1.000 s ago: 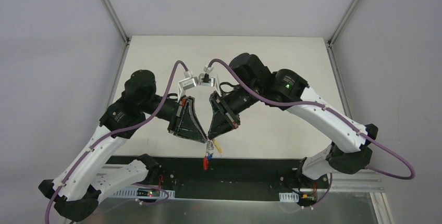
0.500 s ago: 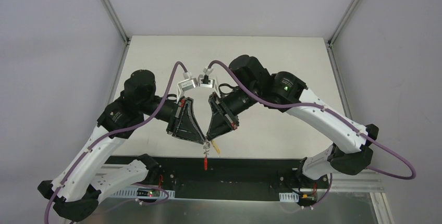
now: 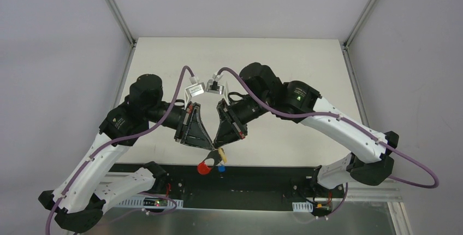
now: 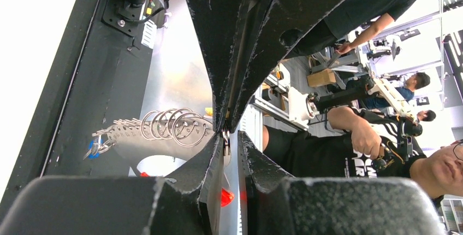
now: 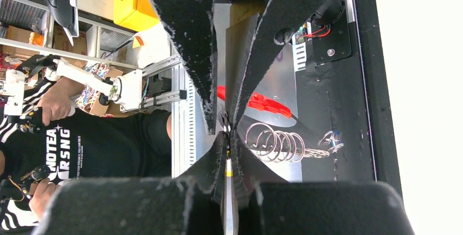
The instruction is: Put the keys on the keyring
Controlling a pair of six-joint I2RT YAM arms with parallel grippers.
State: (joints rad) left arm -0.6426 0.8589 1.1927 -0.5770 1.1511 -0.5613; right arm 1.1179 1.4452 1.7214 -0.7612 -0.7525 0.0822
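Both grippers meet tip to tip above the table's near edge. My left gripper (image 3: 214, 148) (image 4: 232, 136) is shut on the keyring's thin silver ring (image 4: 225, 138). The ring also shows in the right wrist view (image 5: 224, 120). The red strap (image 3: 205, 168) (image 5: 262, 103) and blue tag (image 3: 220, 168) dangle below, and the chain is blurred by motion. My right gripper (image 3: 221, 147) (image 5: 227, 136) is shut on the key (image 3: 221, 156). The key's yellow head (image 5: 227, 172) and silver blade show edge-on between the pads, right at the ring.
The white table (image 3: 245, 60) lies behind the grippers. The black base strip (image 3: 262, 175) runs under the hanging keyring. Grey walls and metal frame posts (image 3: 114, 8) enclose the cell. People and lab gear show beyond the near edge in both wrist views.
The red strap has swung out to the left from hanging straight down. Both grippers have shifted slightly lower and stay pressed together.
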